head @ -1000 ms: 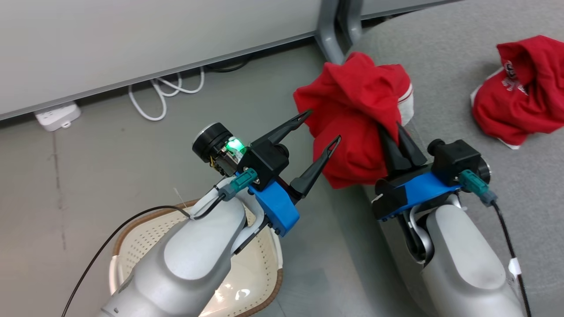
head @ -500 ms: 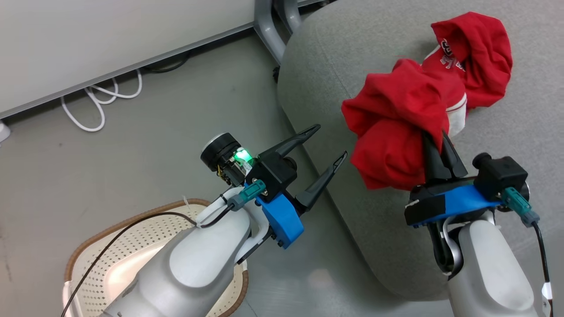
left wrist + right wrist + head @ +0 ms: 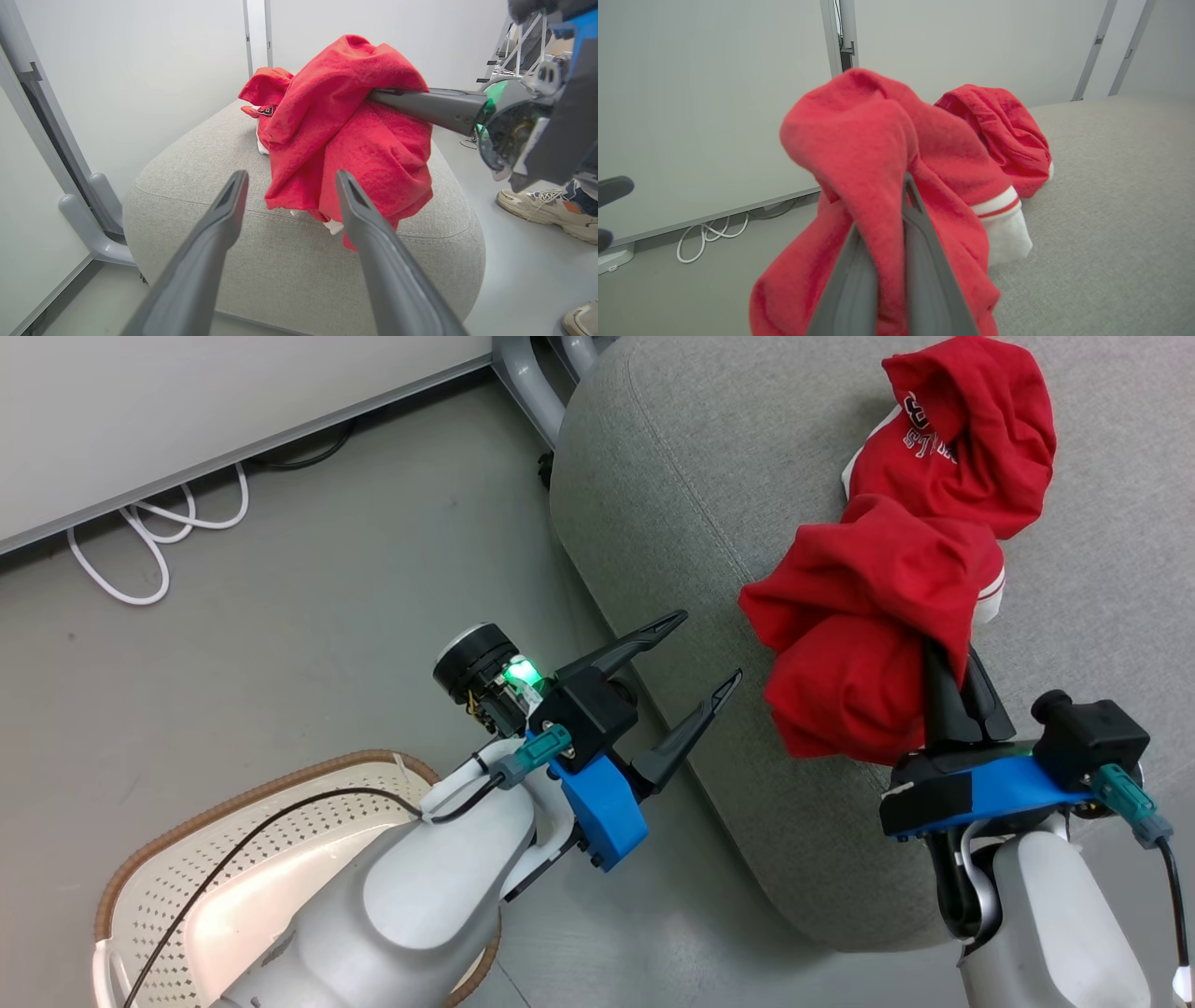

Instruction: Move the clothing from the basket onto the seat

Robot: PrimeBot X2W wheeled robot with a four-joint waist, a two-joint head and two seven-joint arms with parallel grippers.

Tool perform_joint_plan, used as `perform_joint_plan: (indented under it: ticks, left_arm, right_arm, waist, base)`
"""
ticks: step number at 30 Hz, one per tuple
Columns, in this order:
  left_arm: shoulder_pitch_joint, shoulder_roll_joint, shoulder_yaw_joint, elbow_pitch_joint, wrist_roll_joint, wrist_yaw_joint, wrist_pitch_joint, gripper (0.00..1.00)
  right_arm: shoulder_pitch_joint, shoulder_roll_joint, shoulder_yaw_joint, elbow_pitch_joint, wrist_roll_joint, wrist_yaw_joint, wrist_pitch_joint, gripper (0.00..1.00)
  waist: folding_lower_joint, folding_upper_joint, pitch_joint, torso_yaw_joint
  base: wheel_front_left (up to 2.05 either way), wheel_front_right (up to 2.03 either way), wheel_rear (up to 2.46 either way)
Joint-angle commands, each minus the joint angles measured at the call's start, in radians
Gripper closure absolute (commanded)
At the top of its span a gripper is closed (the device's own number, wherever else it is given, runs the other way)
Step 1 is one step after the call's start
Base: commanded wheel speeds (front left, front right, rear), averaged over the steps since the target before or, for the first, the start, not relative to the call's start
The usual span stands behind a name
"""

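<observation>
Red garment (image 3: 859,644), pinched in right gripper (image 3: 954,686) above grey seat (image 3: 672,476), near its edge; second garment (image 3: 962,439) lies at one o'clock. Left gripper (image 3: 709,644) wide, empty. Risk: early release, cloth slides off.

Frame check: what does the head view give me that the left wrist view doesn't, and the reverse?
Head view adds the basket on the floor and a white cable by the wall. Left wrist view adds a person's shoes near the seat. Both share the seat, the right gripper shut on a red garment, another red garment lying on the seat, and the left gripper open.
</observation>
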Motion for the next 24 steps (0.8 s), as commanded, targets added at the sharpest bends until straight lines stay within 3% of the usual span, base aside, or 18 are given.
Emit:
perform_joint_plan:
  ticks: [1,10,15,24]
  left_arm:
    - [-0.007,0.006,-0.004,-0.003,-0.005,0.001,-0.002,0.0]
    - [-0.028,0.023,0.0,-0.021,-0.005,0.01,0.002,0.0]
    - [-0.054,0.044,0.0,-0.042,0.004,0.014,0.019,0.0]
    - [-0.131,0.095,0.004,-0.108,0.028,0.021,0.065,0.0]
  right_arm:
    - [0.006,0.001,-0.003,-0.007,0.0,-0.001,0.0,1.0]
    - [-0.116,-0.001,-0.018,-0.064,-0.069,-0.001,0.0,1.0]
    - [-0.248,-0.052,-0.051,-0.107,-0.084,-0.001,0.0,1.0]
    - [-0.477,-0.194,-0.249,-0.14,-0.065,-0.001,0.0,1.0]
  waist:
    - [0.0,-0.0001,0.004,0.002]
    - [0.0,-0.0001,0.063,0.019]
    - [0.0,-0.0001,0.138,0.027]
    - [0.0,-0.0001,0.305,0.053]
  base:
    - [0.0,0.0,0.0]
    - [0.0,0.0,0.0]
    - [0.0,0.0,0.0]
    - [0.0,0.0,0.0]
